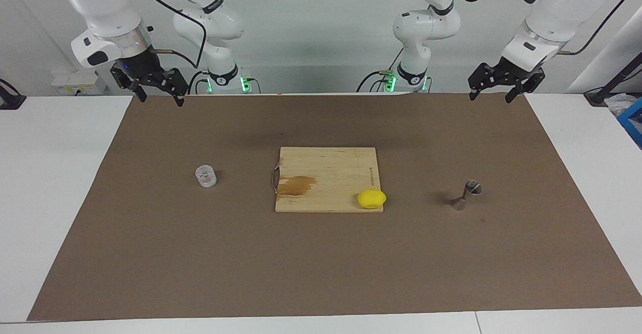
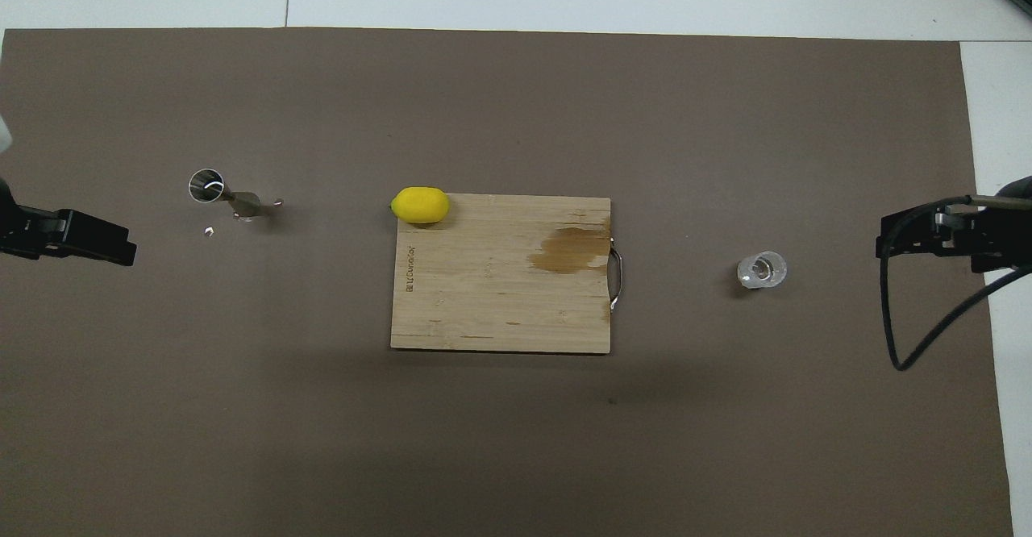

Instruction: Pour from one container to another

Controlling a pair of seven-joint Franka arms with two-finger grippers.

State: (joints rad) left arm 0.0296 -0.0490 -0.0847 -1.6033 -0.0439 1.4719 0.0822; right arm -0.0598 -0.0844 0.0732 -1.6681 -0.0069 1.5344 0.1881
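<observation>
A brown mat [image 1: 321,254] is covering most of the white table [image 1: 55,198], and the stretch of it closest to the facing camera is lying bare. Sitting on the middle of the mat is a pale wooden cutting board [image 1: 326,173] with a small metal handle and a dark stain, and a yellow lemon [image 1: 371,198] is resting on the board's corner that is farthest from the robots and toward the left arm's end.

A small shiny steel hourglass-shaped jigger [image 1: 466,195] is standing upright on the mat toward the left arm's end, well apart from the board. A small clear short glass cup [image 1: 205,176] with a thick base is standing upright toward the right arm's end, also well apart from the board.

The left gripper [image 1: 490,93] is hanging in the air over the mat, about midway between front and back, at the left arm's end, with its jaws standing apart and nothing between them; the jigger is sitting well away from those jaws, out on the mat. The right gripper [image 1: 160,96] is waiting likewise over the mat at the right arm's end, jaws apart and holding nothing, with the glass cup well clear of them.
</observation>
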